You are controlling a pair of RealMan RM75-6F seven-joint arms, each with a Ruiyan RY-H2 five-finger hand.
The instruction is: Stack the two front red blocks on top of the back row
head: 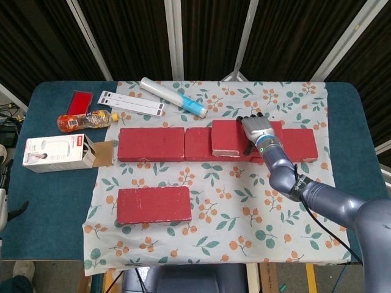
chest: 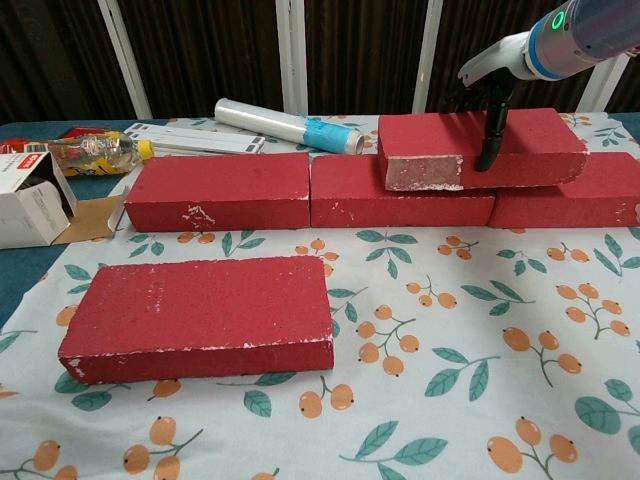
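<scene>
Front block: nearest to us, one red block lies flat on the floral cloth, well to the left of our right hand and closer to the camera; nothing touches it.
Back row: three red blocks run side by side across the cloth, the left one, the middle one and the right one, ends touching or nearly so.
Carried block: a second red block sits on top of the row, over the seam between the middle and right blocks; from the chest view its left end looks slightly tilted, and we cannot tell whether it rests fully.
Right hand: our right hand grips this upper block from above, dark fingers down its front face.
Left hand: we see it only at the far left edge of the head view.
Beyond the hand: a rolled sheet with a blue band lies on the cloth, behind the row and to the left.
Far left of the hand: a white strip, a red card, a bottle lying on its side and an open white box.
Surface: a dark blue table carries the cloth.
Room: dark panels with pale frames stand behind.
</scene>
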